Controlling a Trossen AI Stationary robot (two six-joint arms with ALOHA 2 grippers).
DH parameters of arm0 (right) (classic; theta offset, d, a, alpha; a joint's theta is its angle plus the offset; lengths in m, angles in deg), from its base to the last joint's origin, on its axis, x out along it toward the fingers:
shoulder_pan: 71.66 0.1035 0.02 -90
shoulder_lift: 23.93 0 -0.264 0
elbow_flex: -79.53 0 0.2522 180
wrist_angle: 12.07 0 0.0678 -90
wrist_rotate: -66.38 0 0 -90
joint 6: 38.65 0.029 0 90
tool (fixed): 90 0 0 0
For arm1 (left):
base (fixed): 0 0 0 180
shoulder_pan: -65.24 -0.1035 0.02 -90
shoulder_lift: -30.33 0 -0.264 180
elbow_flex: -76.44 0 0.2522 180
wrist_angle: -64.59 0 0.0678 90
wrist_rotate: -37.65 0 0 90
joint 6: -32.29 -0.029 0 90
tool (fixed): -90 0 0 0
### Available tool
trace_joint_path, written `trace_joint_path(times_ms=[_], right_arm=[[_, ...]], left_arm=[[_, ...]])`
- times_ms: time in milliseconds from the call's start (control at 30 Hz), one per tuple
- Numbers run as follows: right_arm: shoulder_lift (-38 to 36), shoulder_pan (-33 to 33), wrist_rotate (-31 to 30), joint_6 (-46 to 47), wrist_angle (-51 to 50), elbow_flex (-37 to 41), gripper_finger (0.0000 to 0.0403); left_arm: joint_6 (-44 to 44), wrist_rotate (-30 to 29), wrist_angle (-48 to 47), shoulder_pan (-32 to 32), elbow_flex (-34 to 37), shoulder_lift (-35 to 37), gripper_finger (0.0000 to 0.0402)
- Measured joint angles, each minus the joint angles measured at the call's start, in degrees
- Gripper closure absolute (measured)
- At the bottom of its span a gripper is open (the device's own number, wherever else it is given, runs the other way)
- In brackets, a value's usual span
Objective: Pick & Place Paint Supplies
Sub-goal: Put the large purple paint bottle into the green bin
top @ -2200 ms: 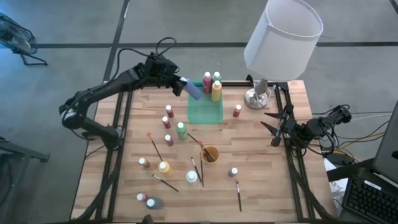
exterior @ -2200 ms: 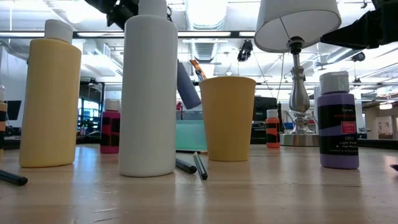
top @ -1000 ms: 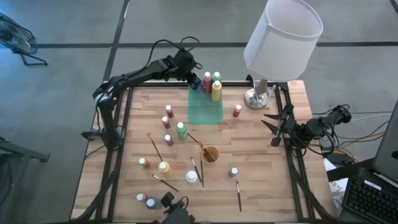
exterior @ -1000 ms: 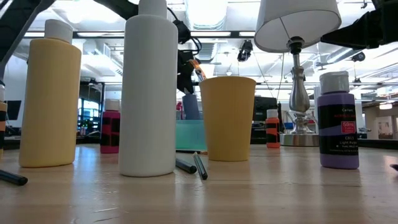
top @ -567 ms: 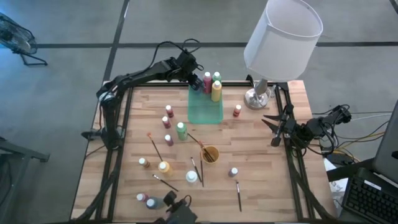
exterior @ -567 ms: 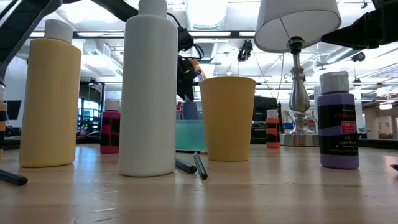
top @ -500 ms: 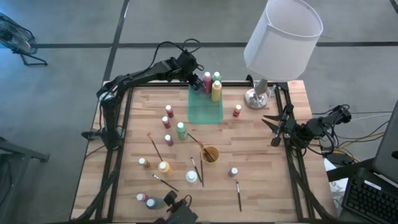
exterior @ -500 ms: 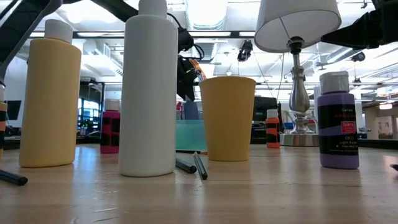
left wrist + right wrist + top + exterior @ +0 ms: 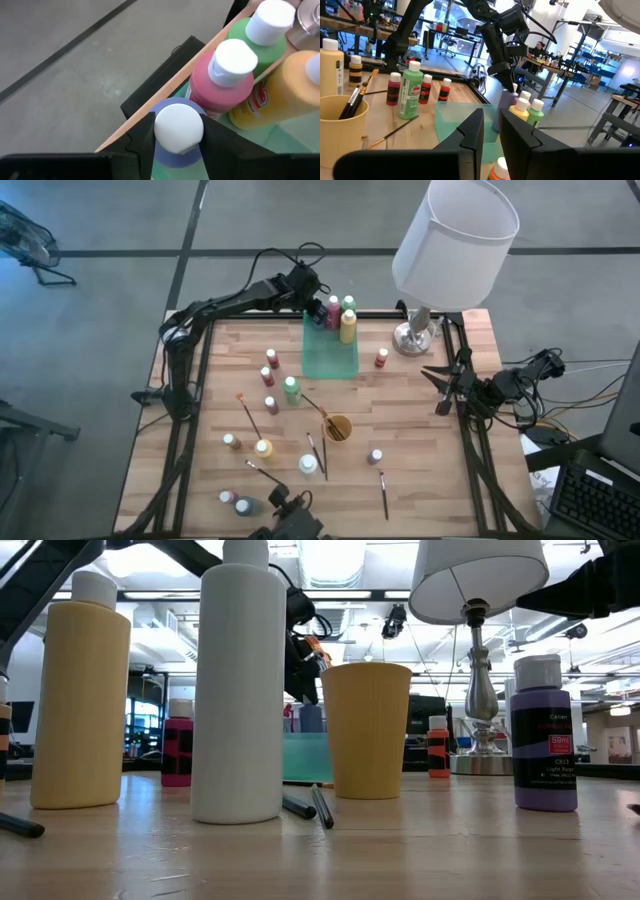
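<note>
Left arm extended across the far edge, its tool (image 9: 177,145) pointing down with fingers (image 9: 142,137) slightly parted. Right arm folded at the right side, its tool (image 9: 490,131) nearly closed.

We get even, bright light on the table (image 9: 420,430) from overhead, shadows short and soft. Low view: ceiling panels (image 9: 335,558) blow out to white, near white bottle (image 9: 238,690) and yellow bottle (image 9: 80,700) are soft (too close to the lens). Left wrist view: blue bottle's cap (image 9: 178,127) slightly blurred.
</note>
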Motion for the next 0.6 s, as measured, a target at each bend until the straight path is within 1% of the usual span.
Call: trace_joint_path(times_ms=[167,267,600], right_arm=[[0.00,0.00,-0.01,0.00,0.00,0.00,0.0331],[-0.01,0.01,0.00,0.00,0.02,0.00,0.0319],[0.00,0.01,-0.01,0.00,0.01,0.00,0.0288]], left_arm=[[0.05,1.05,0.64,-0.02,-0.45,-0.11,0.0235],[0.21,1.14,0.74,-0.02,-0.92,-0.11,0.0224],[0.37,1.51,0.27,0.00,-1.24,1.07,0.0214]])
